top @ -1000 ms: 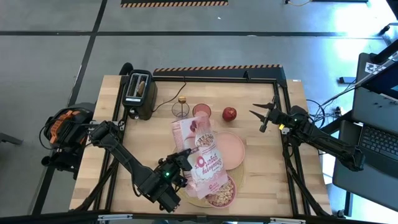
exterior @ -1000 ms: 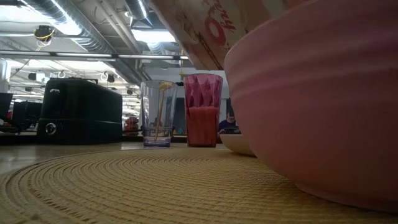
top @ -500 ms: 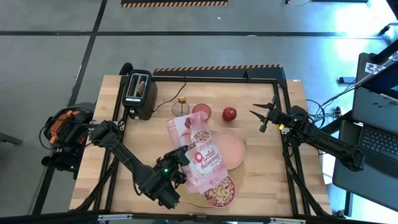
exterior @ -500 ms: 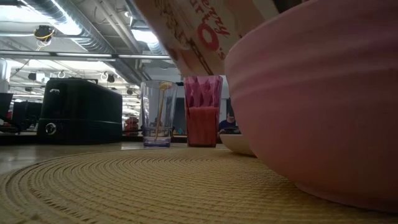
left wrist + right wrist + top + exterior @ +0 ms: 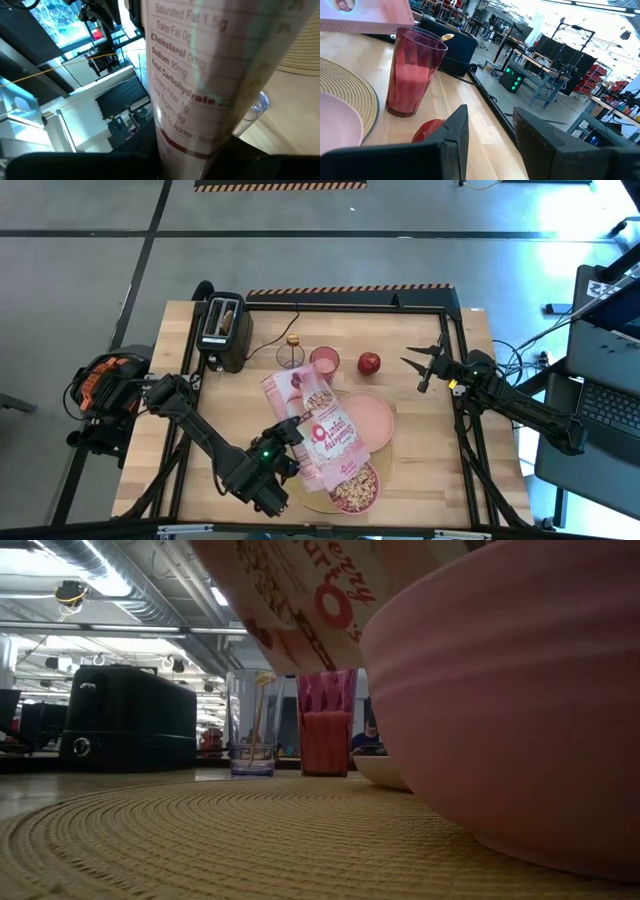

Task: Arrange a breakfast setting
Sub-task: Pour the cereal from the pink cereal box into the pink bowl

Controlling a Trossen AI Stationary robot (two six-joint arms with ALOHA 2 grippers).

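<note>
My left gripper [image 5: 292, 444] is shut on the pink-and-white cereal box [image 5: 318, 428], which slants above the tan placemat [image 5: 200, 840]. The pink bowl [image 5: 354, 490], with cereal in it, and the pale pink plate [image 5: 372, 416] sit on the mat. The gold spoon [image 5: 293, 340] stands in a clear glass [image 5: 252, 720]. The red apple [image 5: 369, 363] lies on the table near my right gripper [image 5: 424, 366], which stands open at the far right. No toast sticks up from the black toaster [image 5: 221, 332]. My left gripper holds the cereal box between its two fingers, at the box's side edge, near its lower end [image 5: 186, 146]. It comes at the box from the table's near left side. The box is lifted clear and slants, its near end [image 5: 345, 472] over the bowl.
A pink glass [image 5: 324, 360] with a pink drink stands beside the clear glass, at the mat's far edge. The toaster fills the far left corner. A black frame [image 5: 455, 380] runs around the tabletop. Bare wood lies to the left and right of the mat.
My left gripper has rolled in place with the cereal box. The box's far upper end has swung toward the table's left edge, while its near end stays over the bowl. My right arm has kept still.
</note>
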